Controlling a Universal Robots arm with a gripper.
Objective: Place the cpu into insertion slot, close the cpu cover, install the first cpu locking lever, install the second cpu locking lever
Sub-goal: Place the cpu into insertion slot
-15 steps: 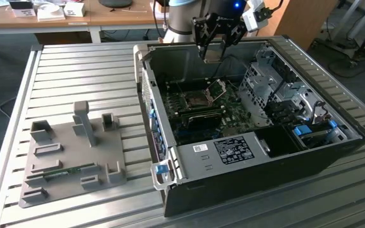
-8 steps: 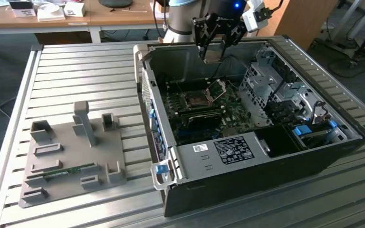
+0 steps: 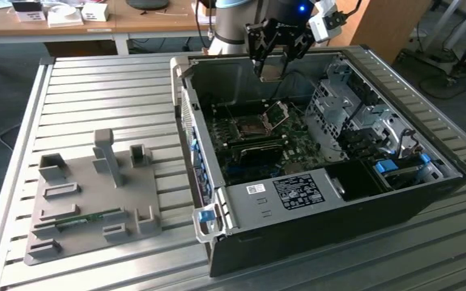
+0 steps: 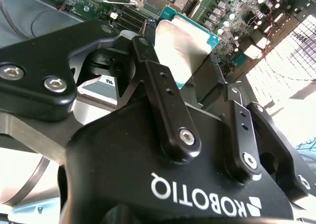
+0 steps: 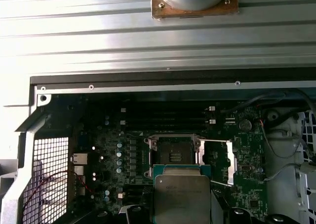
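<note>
Upper middle of the exterior view: a black two-fingered robot gripper (image 3: 272, 64) hangs over an open black computer case (image 3: 427, 200) lying on a ribbed metal table (image 3: 95, 91). Its fingers are closed narrowly on the edges of the small, flat, square, silver-topped cpu (image 4: 183, 43). Mid-frame below, the dark square insertion slot (image 3: 252, 128) lies uncovered, with the thin silvery cpu cover (image 3: 278, 113) tilted up just beside it.

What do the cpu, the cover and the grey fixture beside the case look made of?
cpu: brushed grey metal top with a dull sheen, on a green board rim.
cover: thin bare metal, probably steel, judging by its bright glints.
fixture: matte grey plastic, possibly printed; uniform colour, no shine.
</note>
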